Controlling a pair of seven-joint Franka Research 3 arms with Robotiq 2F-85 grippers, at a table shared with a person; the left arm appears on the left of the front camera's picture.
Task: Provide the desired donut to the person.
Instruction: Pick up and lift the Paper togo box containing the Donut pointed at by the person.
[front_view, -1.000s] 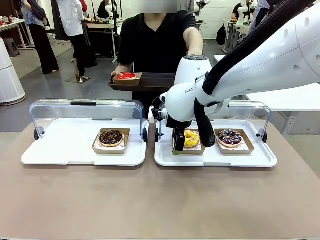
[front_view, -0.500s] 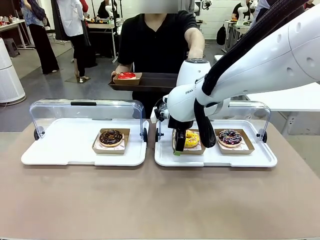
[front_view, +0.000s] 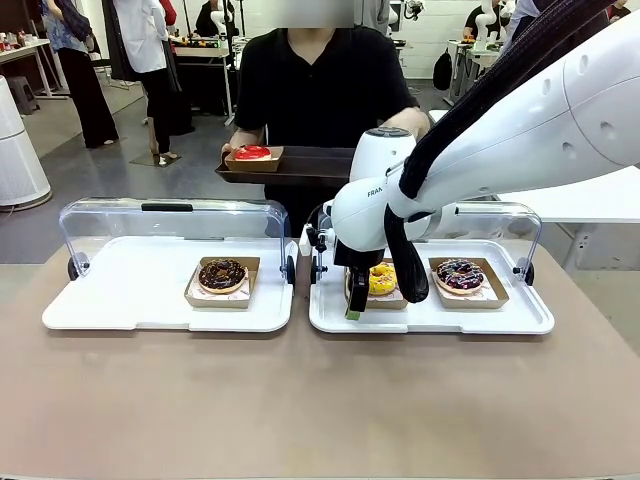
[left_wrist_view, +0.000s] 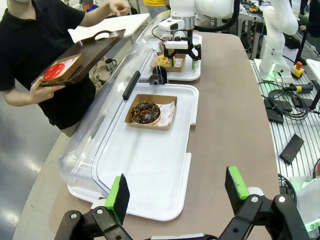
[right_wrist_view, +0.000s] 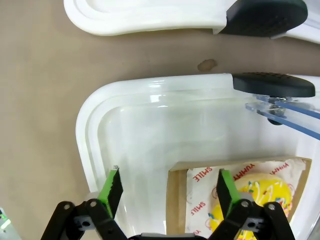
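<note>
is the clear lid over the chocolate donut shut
No, the clear lid stands swung up at the back of the white tray, leaving the chocolate donut uncovered.

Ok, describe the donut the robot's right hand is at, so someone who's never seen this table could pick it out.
Find the right-hand white tray, which holds two donuts in brown boxes. It is the left of the pair, by the right hand: the yellow donut, while its neighbour is dark with coloured sprinkles.
</note>
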